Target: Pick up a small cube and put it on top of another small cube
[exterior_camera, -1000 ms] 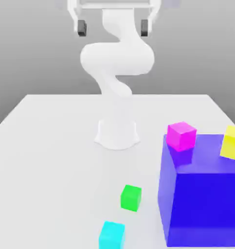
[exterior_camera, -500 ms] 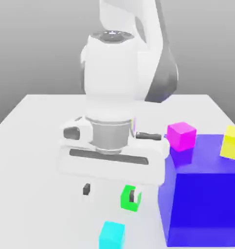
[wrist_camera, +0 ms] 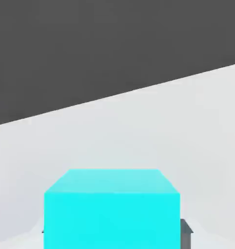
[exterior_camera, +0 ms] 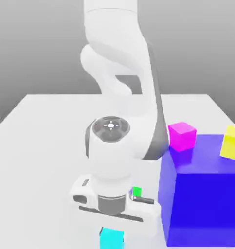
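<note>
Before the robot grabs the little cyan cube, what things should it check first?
1. Hand over the small plain cyan cube: ok. In the exterior view the hand sits right above it, and the hand view has it centred.
2. Cyan cube resting flat on the white table: ok.
3. Fingers open wide enough around the cube: cannot tell.
4. Small bright green cube free on top for stacking: ok, the arm covers most of it now, but the earlier exterior view shows nothing on it.
5. Huge dark blue cube away from the hand: ok, it stands apart on the exterior view's right.
</note>
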{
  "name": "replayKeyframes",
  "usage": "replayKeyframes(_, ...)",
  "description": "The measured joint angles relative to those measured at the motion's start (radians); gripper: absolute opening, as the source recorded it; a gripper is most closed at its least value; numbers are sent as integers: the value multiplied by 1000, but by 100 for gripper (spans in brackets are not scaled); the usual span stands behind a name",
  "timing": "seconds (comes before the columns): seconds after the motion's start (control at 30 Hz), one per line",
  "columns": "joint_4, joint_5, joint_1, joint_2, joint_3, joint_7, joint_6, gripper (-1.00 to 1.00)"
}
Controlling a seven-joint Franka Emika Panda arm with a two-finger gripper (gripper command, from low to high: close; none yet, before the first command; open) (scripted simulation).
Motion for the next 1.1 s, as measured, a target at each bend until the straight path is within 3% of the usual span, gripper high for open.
replayKeyframes(0.17,-7,26,-4,-131,23,-17,-113,-100)
replayKeyframes(0.3,-36,144,-4,-228,58,51,-175,-100)
replayKeyframes(0.5,-100,281,20,-376,83,226,-262,-100)
replayKeyframes(0.7,-220,336,27,-515,104,500,-308,-100)
replayKeyframes(0.93,-419,197,-29,-594,204,888,-166,-100)
replayKeyframes(1.1,-447,125,-72,-553,231,1004,-99,-100)
